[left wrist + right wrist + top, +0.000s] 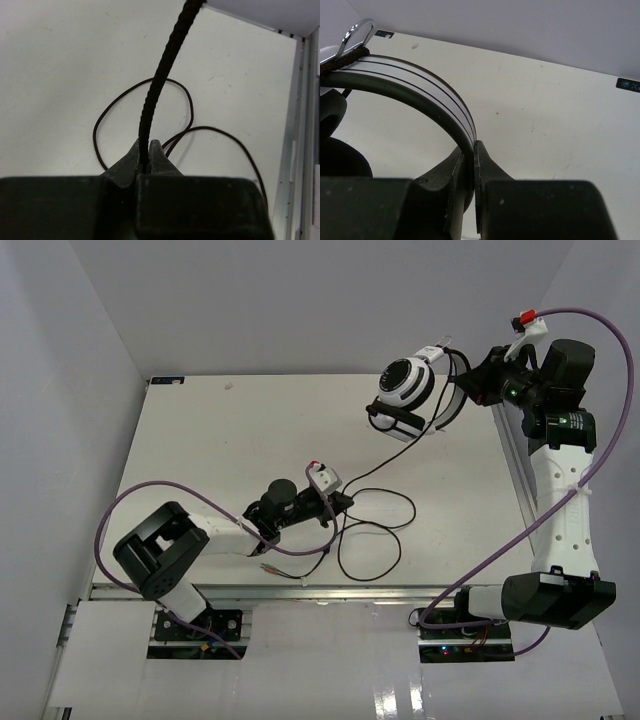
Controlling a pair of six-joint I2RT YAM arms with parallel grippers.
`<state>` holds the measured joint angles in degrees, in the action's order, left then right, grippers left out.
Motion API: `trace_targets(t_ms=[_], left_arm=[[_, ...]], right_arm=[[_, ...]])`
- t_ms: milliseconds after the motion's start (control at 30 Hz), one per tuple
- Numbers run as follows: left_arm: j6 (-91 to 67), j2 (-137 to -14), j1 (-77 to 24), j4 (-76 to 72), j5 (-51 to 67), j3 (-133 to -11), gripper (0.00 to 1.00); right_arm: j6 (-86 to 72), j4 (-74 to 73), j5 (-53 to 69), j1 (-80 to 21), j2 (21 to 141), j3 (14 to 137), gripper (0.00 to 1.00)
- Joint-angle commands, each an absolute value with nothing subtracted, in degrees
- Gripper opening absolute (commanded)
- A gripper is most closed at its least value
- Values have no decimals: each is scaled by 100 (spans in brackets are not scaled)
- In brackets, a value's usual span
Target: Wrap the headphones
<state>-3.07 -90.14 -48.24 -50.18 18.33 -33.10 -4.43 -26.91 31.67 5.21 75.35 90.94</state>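
The headphones [405, 390] have glossy white plastic cups ringed in black, with matt black pads. Their headband [415, 82] is smooth and silvery, metal or plastic I can't tell, with thin black stripes and a dull dark underside. A shiny bare-metal wire loop [359, 31] sits at its end. The cable [159, 85] is matt black with a rough braided weave. The left gripper [144, 152] and right gripper [470, 150] are matt black plastic. The table [200, 440] is matt off-white, faintly scuffed.

Right hand [468, 382] grips headphones [405, 386]; left hand [346, 502] grips cable [388, 541]
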Motion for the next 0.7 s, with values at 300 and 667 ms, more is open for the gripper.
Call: trace_targets(t_ms=[300,667], left_arm=[[-275,-9864,-4498,-4435,2691,-4052,0],[121,-9032,-3111,-2487,3500,-4733,0]], right_arm=[[-1980,-1444,6167,721,7181,9193,8],[4261,-5665,5280,574,6926,9668,8]])
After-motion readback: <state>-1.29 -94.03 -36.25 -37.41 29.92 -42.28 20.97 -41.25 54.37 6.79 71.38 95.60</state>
